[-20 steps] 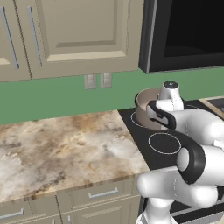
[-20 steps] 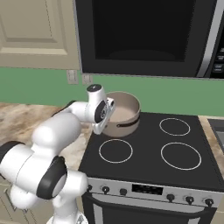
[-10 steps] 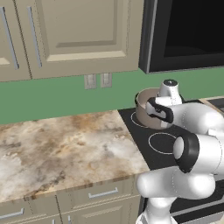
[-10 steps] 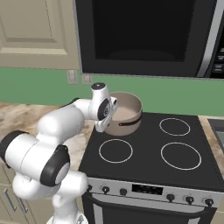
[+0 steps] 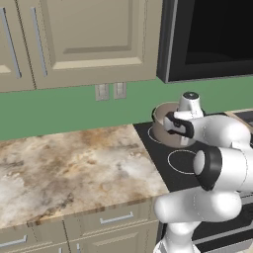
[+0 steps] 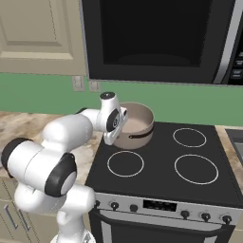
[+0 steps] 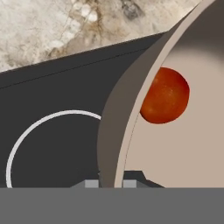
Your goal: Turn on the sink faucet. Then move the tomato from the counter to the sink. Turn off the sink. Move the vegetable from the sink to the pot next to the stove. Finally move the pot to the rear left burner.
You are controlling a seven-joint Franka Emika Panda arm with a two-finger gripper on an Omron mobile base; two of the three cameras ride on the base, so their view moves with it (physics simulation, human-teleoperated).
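Note:
The grey-brown pot (image 6: 138,124) stands on the black stove (image 6: 161,166), over the rear left burner ring. My gripper (image 6: 117,136) is at the pot's left rim. In the hand view the pot's wall (image 7: 114,131) runs up between my two fingertips, and the gripper (image 7: 110,183) is shut on that rim. The red-orange tomato (image 7: 165,95) lies inside the pot on its pale floor. From the left base view the pot (image 5: 160,124) is partly hidden behind my hand (image 5: 179,132). The marbled counter (image 5: 69,168) lies left of the stove. The sink's edge shows at the right; its faucet is out of view.
A black microwave (image 6: 156,38) hangs low over the stove, close above the pot. Beige cabinets (image 5: 84,39) and a green wall with outlets (image 5: 109,91) back the counter. Three other burner rings (image 6: 196,169) are bare. Knobs line the stove's front panel (image 6: 161,205).
The arm's elbow has swung up and in towards the stove. The hand, still gripping the rim, has edged slightly along with the pot.

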